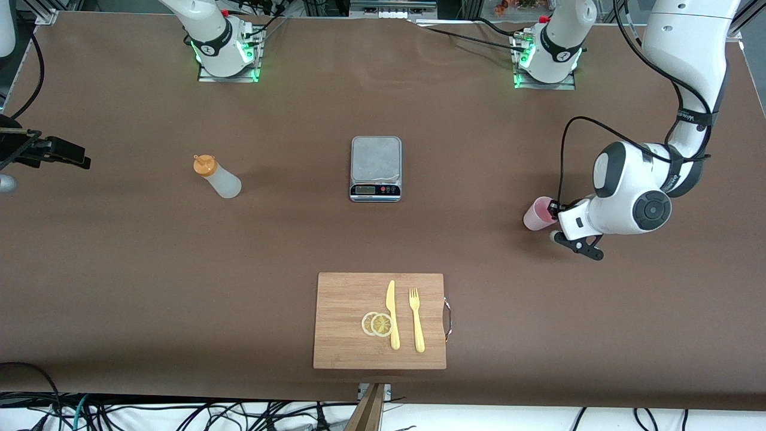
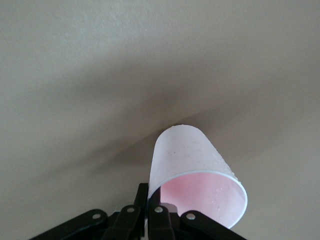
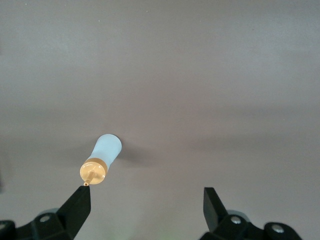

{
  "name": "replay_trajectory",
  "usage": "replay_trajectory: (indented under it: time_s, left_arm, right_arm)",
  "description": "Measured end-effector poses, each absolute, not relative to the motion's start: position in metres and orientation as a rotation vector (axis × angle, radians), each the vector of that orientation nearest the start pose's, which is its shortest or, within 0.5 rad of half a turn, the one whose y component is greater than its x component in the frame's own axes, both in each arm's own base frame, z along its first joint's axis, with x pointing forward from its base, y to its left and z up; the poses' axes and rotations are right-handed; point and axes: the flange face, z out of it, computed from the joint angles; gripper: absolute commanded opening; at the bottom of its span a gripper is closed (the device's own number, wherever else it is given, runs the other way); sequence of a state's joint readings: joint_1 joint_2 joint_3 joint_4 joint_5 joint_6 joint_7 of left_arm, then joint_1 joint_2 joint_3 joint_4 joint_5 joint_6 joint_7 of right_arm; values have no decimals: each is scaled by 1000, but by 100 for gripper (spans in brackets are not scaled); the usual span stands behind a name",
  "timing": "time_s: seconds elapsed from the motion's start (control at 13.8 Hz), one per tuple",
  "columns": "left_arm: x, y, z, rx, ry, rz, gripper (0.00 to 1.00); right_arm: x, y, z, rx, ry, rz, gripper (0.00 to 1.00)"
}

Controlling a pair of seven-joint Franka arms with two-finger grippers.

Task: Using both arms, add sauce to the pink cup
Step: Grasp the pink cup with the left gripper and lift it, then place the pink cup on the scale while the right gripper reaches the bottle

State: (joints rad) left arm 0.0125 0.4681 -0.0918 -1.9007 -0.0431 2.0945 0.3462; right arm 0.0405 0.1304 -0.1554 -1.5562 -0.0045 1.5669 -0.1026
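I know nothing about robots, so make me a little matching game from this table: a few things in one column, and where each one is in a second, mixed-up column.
Things:
1. pink cup
2. sauce bottle
3. knife and fork
4. kitchen scale

Places or states:
A. on the wooden cutting board
B. mid-table, between bottle and cup
C. its rim pinched by the shut left end effector
D. standing free toward the right arm's end, under the open right end effector

Pairs: 1-C, 2-D, 3-A, 4-B
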Motion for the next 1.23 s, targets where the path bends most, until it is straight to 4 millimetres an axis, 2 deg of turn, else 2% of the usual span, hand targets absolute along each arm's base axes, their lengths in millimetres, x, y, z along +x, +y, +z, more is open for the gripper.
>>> replay_trajectory:
  time_s: [0.22, 0.36, 0.58, 0.73, 0.87, 1.09, 1.23]
  left_arm:
    - [608, -56, 260, -3162, 660, 456, 0]
    - [613, -85, 287, -3155, 745, 508, 0]
    - [602, -170, 318, -3146, 886, 516, 0]
    - [581, -234, 328, -3157, 827, 535, 0]
    - [552, -296, 335, -3161, 724, 563, 0]
    - [495, -388, 335, -3190, 575, 639, 0]
    - [466, -434, 325, -3205, 493, 628, 0]
  right_arm:
    - [585, -63, 556, -3148, 19, 192, 100]
    - [585, -63, 556, -3148, 19, 192, 100]
    - [585, -64, 556, -3148, 24, 192, 100]
    - [585, -65, 556, -3148, 26, 192, 100]
    - [585, -66, 556, -3147, 27, 193, 100]
    - [588, -65, 548, -3147, 26, 214, 100]
    - [592, -59, 537, -3147, 10, 243, 100]
